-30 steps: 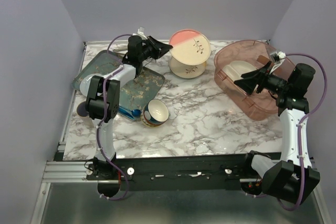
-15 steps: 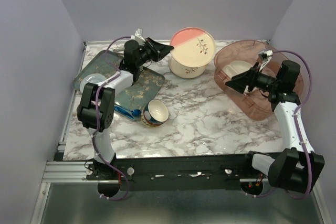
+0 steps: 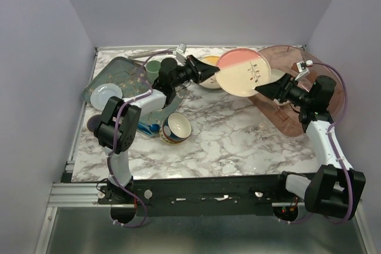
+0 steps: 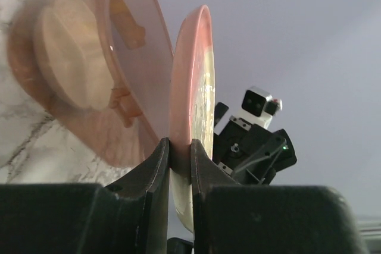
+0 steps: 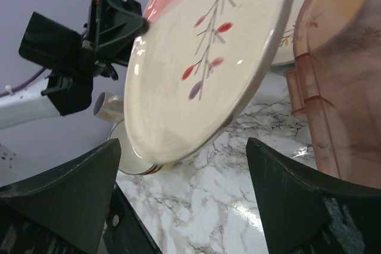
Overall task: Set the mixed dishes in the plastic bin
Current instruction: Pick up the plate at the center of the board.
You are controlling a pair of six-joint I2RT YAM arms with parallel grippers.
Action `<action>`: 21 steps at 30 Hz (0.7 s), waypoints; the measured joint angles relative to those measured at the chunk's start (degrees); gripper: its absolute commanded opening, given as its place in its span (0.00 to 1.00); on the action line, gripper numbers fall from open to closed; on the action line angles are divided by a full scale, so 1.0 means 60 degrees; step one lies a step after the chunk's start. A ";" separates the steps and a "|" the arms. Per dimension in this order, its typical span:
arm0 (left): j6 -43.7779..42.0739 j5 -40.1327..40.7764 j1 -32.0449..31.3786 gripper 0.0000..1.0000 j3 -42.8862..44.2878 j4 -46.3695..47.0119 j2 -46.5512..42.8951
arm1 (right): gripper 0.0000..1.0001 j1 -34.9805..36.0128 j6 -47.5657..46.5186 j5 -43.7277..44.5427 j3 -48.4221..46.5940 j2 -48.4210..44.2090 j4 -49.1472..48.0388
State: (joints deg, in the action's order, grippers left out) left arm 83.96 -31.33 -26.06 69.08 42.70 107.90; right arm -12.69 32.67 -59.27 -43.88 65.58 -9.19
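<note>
My left gripper [image 3: 213, 71] is shut on the rim of the pink-and-cream sprig plate [image 3: 243, 73] and holds it tilted in the air just left of the plastic bin [image 3: 309, 102]. In the left wrist view the plate's edge [image 4: 189, 87] is pinched between my fingers [image 4: 156, 165]. My right gripper [image 3: 265, 89] is open, with its jaws spread wide below the plate's right edge [image 5: 208, 57], not touching it. A cream plate [image 4: 65, 52] lies inside the bin. The yellow-and-cream plate [image 3: 208, 62] lies behind my left gripper. The blue-yellow bowl [image 3: 176, 128] stands at the table's middle left.
A dark-green floral tray [image 3: 122, 74] at the back left carries a small mint plate [image 3: 107, 93] and a green cup [image 3: 153, 66]. A blue object [image 3: 146, 128] lies by the bowl. The bin's wall [image 5: 339, 87] is close on my right gripper's right.
My left gripper has carried the pink-and-cream plate rightward toward the bin, uncovering the yellow-and-cream plate. My right gripper has come down a little over the bin's left part.
</note>
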 measured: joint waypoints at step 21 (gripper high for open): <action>0.0015 0.0051 -0.0776 0.00 0.0000 0.0368 0.0000 | 0.14 -0.0226 0.2481 0.1716 0.1118 -0.0495 -0.1570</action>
State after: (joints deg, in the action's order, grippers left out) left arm 84.05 -31.03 -30.72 69.08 44.91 107.90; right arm -14.04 47.55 -48.97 -37.17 62.61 -18.61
